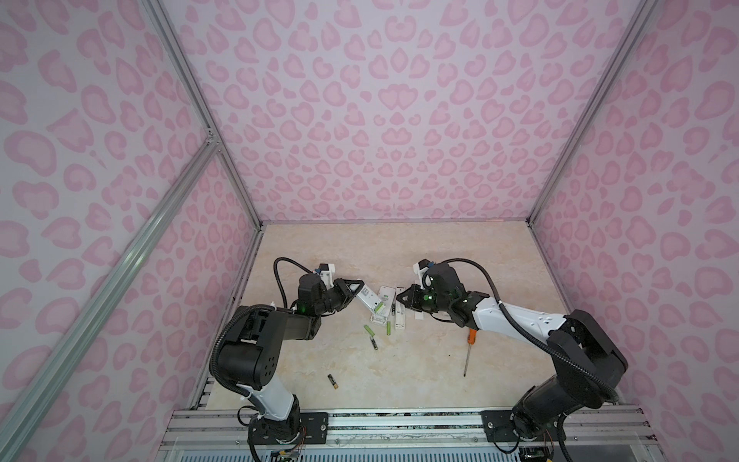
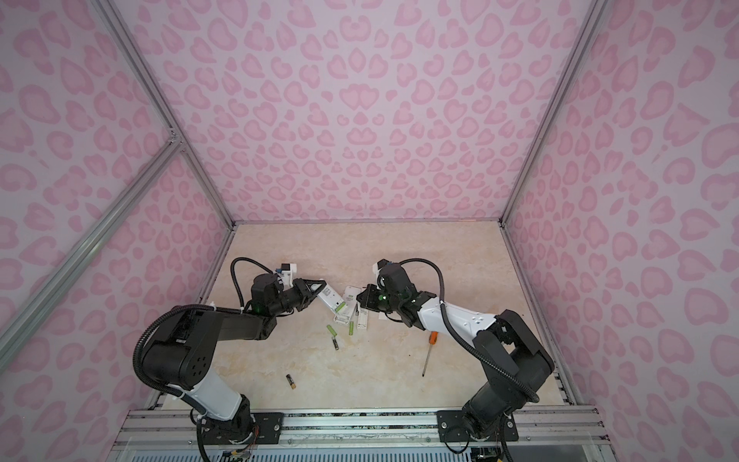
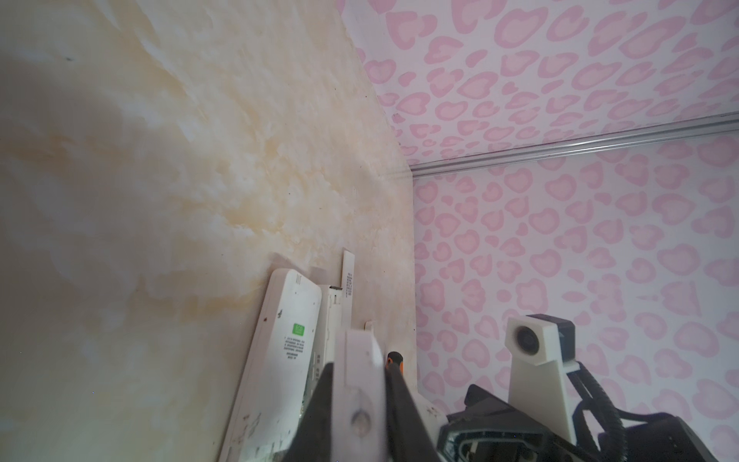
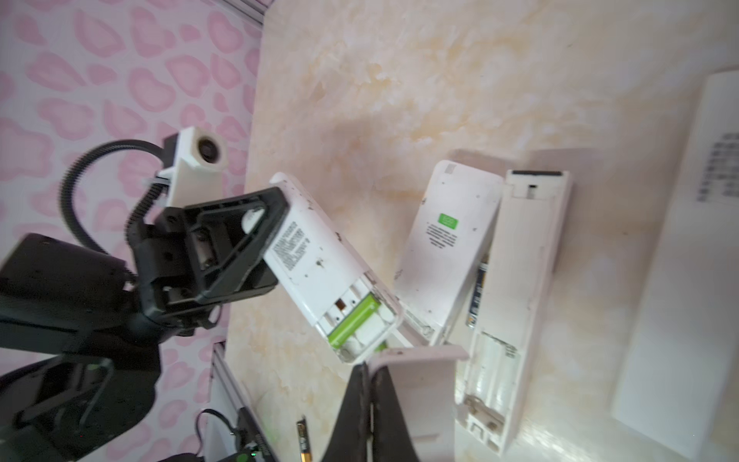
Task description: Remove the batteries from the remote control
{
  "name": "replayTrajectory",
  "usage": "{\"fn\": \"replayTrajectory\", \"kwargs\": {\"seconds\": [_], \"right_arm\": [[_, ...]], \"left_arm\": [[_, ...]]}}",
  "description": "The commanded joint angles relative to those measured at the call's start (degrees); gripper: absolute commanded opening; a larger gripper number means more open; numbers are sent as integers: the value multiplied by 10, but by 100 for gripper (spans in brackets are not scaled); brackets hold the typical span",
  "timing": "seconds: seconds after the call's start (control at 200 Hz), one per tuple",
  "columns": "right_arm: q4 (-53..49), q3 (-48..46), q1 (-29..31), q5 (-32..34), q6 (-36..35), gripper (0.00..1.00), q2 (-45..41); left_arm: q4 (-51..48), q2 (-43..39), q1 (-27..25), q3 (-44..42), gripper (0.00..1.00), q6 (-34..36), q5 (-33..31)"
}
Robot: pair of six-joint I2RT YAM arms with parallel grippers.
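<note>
One green battery sits in the open bay of the remote — the left gripper is clamped on the far end, holding it tilted. The right gripper, fingers pressed together (a thin white battery cover between them), hovers just beside the bay. Five loose batteries lie on the table. The risk — a sideways pry could twist the remote out of the clamp, or flick the battery away.

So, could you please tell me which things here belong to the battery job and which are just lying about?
Job: held remote, green battery in it, left gripper, loose batteries.
Lying about: screwdriver, cover plate.
</note>
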Motion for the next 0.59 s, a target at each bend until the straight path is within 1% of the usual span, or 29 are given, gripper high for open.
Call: {"fn": "replayTrajectory", "kwargs": {"seconds": [0.0, 0.195, 0.355, 0.425, 0.495, 0.59], "right_arm": [[-217, 11, 11, 88, -107, 0, 5], [-290, 27, 52, 169, -128, 0, 38], [-316, 48, 78, 200, -130, 0, 83], [-322, 54, 85, 210, -132, 6, 95], [-331, 62, 91, 217, -133, 14, 102], [-339, 71, 96, 229, -135, 28, 96]], "left_arm": [[1, 8, 22, 10, 3, 24, 44], [-38, 44, 85, 18, 2, 53, 109], [-85, 62, 122, 22, 2, 95, 132], [-119, 69, 130, 27, 2, 118, 128], [-153, 73, 131, 31, 2, 145, 116], [-199, 72, 131, 36, 4, 183, 91]]}}
